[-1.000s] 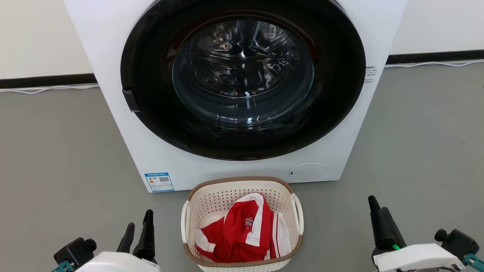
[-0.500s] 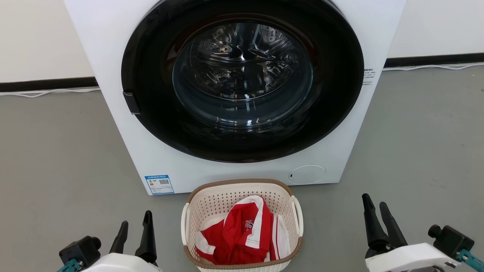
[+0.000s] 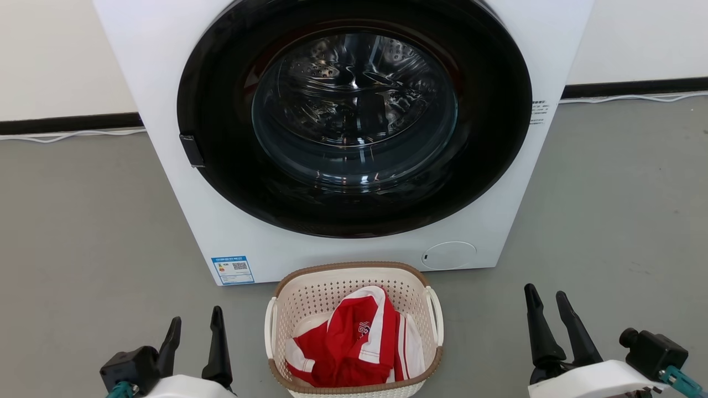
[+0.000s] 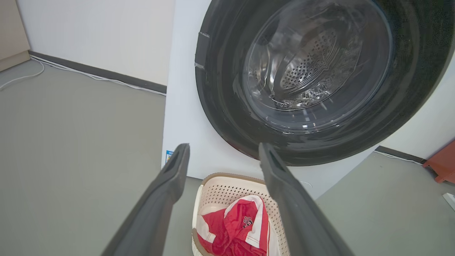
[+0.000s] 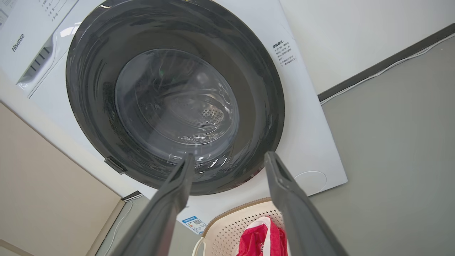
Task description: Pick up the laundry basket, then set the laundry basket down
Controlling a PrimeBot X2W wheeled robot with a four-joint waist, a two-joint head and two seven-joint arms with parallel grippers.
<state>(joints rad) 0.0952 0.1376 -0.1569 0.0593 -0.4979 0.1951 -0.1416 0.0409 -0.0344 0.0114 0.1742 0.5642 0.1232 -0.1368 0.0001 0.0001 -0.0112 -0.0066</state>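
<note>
The laundry basket [image 3: 310,296], cream and perforated with a brown rim and white loop handles, sits on the grey floor right in front of the washing machine, holding a red and white garment [image 3: 354,337]. My left gripper [image 3: 195,319] stands open to the basket's left, apart from it, with nothing between its fingers. My right gripper [image 3: 547,294] is open to the basket's right, also empty. The left wrist view has the basket [image 4: 227,192] between and below that gripper's [image 4: 224,147] fingers. The right wrist view catches the basket's far rim [image 5: 227,215] under its own gripper [image 5: 229,156].
A white front-loading washing machine [image 3: 498,210] with a closed dark round door [image 3: 354,116] stands just behind the basket. Grey floor [image 3: 83,232] spreads to both sides. A white cable [image 3: 66,132] runs along the dark skirting. A beige panel [image 5: 46,185] flanks the machine.
Both grippers have kept their fingers wide open. Both rose slightly. The head camera tilted a little; the basket stayed put.
</note>
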